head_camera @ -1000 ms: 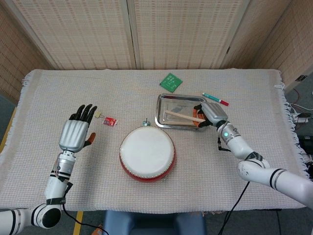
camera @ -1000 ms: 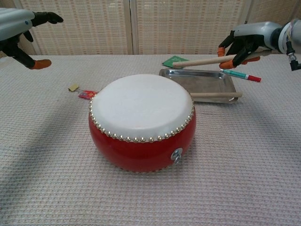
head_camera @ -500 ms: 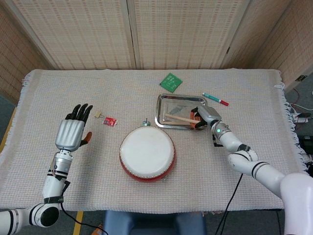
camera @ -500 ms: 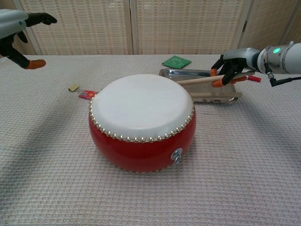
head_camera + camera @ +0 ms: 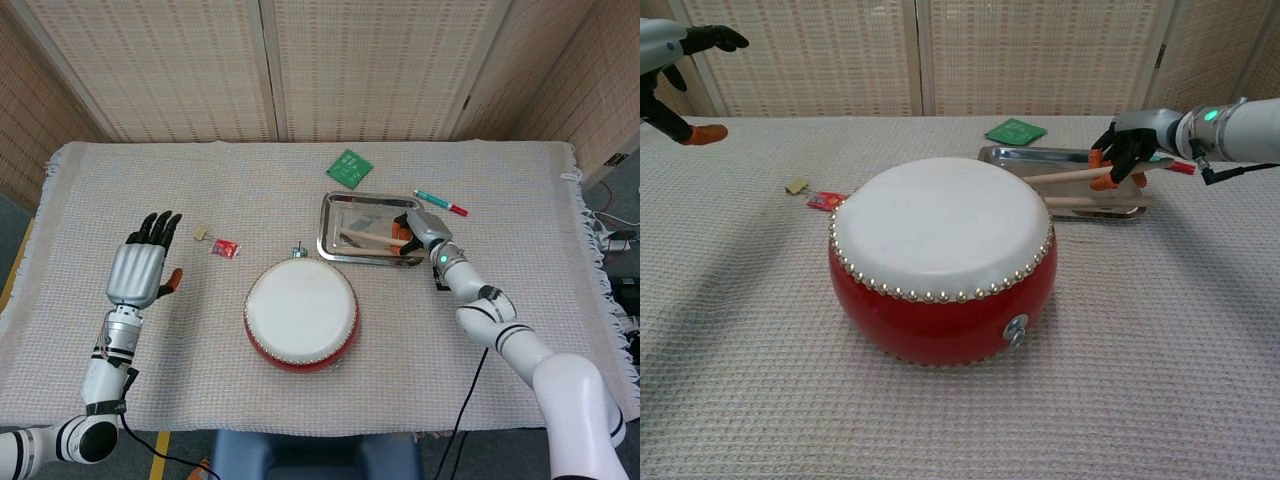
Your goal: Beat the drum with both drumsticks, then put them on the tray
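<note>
Behind drum (image 5: pixel 940 262), second drumstick (image 5: pixel 1095 201) visible.

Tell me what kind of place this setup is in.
Probably an indoor robot test room, not a home or music room: a table draped in woven cloth, rattan-panelled screens behind it, and cables trailing at the right edge.

Red drum (image 5: pixel 940 320), white skin; silver tray (image 5: pixel 334 222); green card (image 5: pixel 349 166)
</note>
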You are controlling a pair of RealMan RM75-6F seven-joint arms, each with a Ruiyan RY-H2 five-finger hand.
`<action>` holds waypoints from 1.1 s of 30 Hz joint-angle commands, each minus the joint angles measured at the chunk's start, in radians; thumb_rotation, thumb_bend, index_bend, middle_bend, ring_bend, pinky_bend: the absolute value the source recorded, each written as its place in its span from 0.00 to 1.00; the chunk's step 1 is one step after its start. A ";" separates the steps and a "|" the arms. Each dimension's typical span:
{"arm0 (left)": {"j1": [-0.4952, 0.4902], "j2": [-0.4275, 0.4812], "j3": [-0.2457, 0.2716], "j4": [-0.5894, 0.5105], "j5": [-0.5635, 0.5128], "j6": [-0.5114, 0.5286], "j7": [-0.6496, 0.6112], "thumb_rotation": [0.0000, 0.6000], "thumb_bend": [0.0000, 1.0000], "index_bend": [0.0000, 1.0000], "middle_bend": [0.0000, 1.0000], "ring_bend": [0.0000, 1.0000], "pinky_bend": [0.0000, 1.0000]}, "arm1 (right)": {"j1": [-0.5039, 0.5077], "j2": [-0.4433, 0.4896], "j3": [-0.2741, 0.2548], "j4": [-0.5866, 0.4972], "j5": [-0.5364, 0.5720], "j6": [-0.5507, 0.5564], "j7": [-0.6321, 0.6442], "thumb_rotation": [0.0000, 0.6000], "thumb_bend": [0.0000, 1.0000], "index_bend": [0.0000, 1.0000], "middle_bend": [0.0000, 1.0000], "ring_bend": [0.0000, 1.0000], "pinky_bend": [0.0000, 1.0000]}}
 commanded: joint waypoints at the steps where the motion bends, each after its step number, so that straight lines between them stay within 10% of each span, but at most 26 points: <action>1: 0.002 0.001 0.000 0.001 0.000 -0.001 0.000 1.00 0.34 0.00 0.02 0.01 0.26 | 0.020 -0.020 -0.014 0.040 -0.021 -0.021 0.014 1.00 0.17 0.41 0.50 0.34 0.56; 15: 0.017 0.026 -0.001 0.022 0.010 -0.011 -0.015 1.00 0.34 0.00 0.02 0.01 0.26 | -0.019 0.063 -0.019 -0.032 -0.039 0.144 -0.052 1.00 0.16 0.25 0.37 0.25 0.43; 33: 0.156 0.029 0.081 0.147 0.136 0.041 -0.224 1.00 0.34 0.00 0.05 0.02 0.25 | -0.537 0.528 -0.113 -0.871 0.053 0.862 -0.673 1.00 0.16 0.00 0.12 0.01 0.17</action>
